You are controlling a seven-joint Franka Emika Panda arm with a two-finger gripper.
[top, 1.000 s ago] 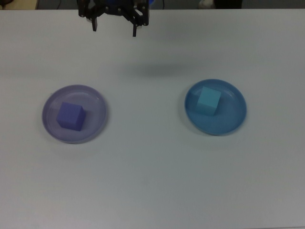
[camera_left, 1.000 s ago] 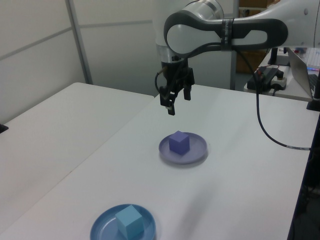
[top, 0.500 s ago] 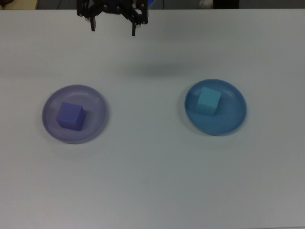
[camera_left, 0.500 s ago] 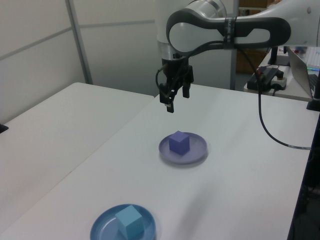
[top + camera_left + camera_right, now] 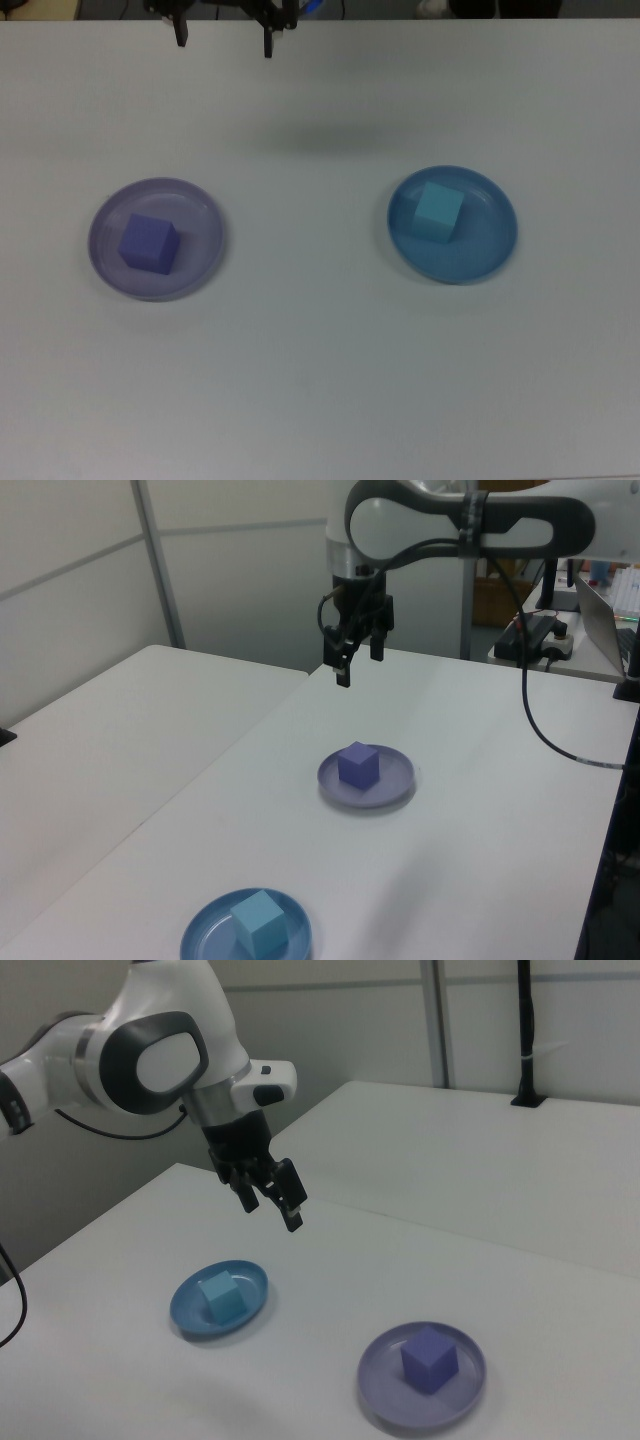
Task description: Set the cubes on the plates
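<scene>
Purple-blue cube: centred on lavender plate, the top view's left. Cyan cube: on blue plate, the top view's right, toward its far side. Gripper: far edge of table, raised, jaws wide apart, empty. Both placements apparently complete.

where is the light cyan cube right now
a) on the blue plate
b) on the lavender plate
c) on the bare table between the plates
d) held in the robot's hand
a: the light cyan cube sits on the blue plate, while the purple cube sits on the lavender plate, and the hand hangs open and empty above the table.
</scene>
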